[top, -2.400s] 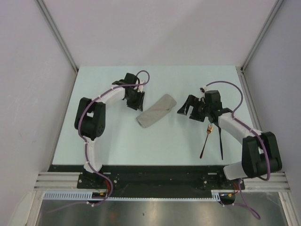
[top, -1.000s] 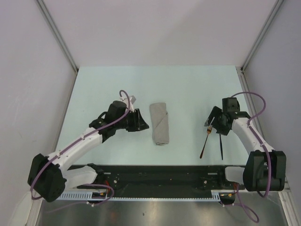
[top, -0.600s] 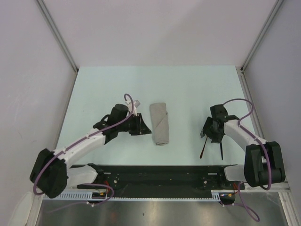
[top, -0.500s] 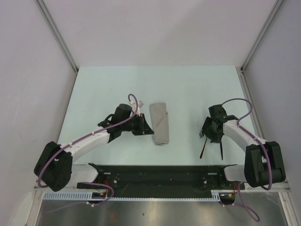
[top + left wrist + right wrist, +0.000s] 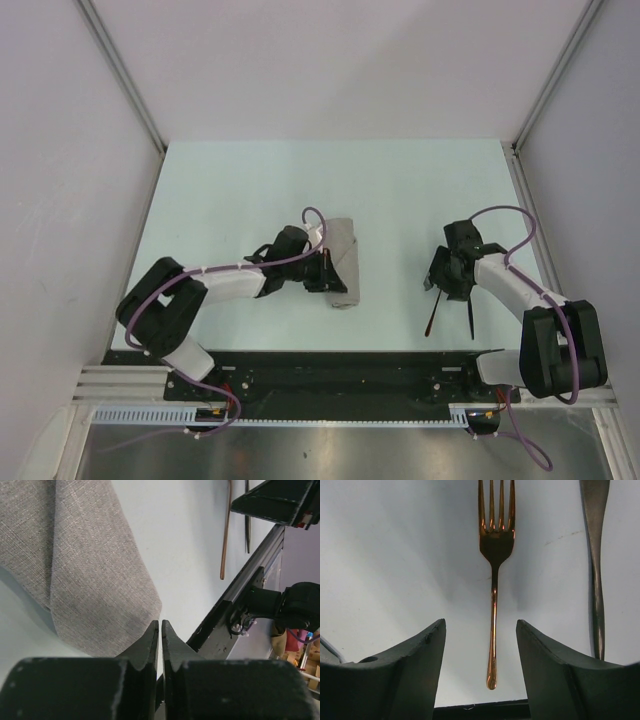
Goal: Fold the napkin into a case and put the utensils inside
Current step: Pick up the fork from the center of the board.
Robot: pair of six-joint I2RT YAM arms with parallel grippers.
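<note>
Grey-beige woven cloth case (image 5: pixel 342 262): narrow folded oblong with a diagonal flap, flat on pale green table (image 5: pixel 230 190). Left gripper (image 5: pixel 160 626) clenched at its near corner; pinch on the cloth unclear. Right gripper (image 5: pixel 480 625) spread, straddling the handle of shiny copper fork (image 5: pixel 493 575). Thin black utensil (image 5: pixel 595 580) lies just beside the fork.

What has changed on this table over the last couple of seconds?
The folded grey-beige cloth case turned from slanting to straight and slid nearer the arms. The left gripper swung in to its near left edge, shut. The right gripper left the cloth and came down open astride the handle of the shiny copper-orange fork. The fork and the thin black piece stayed put.
</note>
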